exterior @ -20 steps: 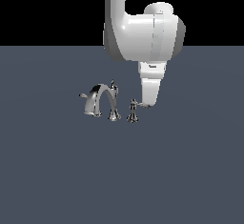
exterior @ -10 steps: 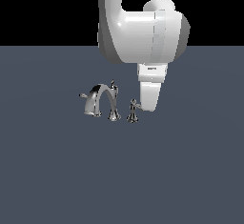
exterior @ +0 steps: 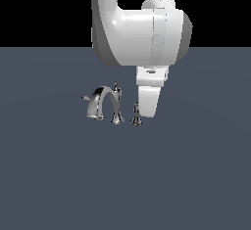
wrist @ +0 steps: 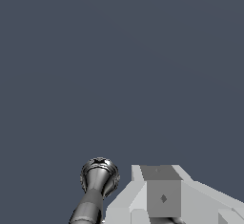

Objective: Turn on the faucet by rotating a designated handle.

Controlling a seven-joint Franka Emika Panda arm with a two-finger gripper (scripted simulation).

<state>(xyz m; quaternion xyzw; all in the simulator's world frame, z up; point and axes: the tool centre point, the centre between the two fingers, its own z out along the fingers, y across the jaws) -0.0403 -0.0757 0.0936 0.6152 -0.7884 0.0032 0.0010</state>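
Observation:
The chrome faucet (exterior: 103, 103) stands on the grey floor, with an arched spout, a pointed finial (exterior: 116, 85) and a short stubby lever on the exterior view's left. The handle (exterior: 136, 117) on its flared post stands at the faucet's right end. In the wrist view the handle (wrist: 97, 182) shows its round flared base, and its post runs off the frame edge. My gripper (exterior: 147, 114) hangs down just to the exterior view's right of the handle, close beside it. Its fingers (wrist: 163, 194) read as one white block with no gap, holding nothing. I cannot tell whether they touch the handle.
The big white wrist and arm (exterior: 142, 28) hang over the faucet. The dark grey floor (exterior: 186, 175) spreads around it, with nothing else on it in view.
The arm has swung nearer the camera and looks bigger. The gripper has dropped a little, down beside the handle post. The faucet has not moved.

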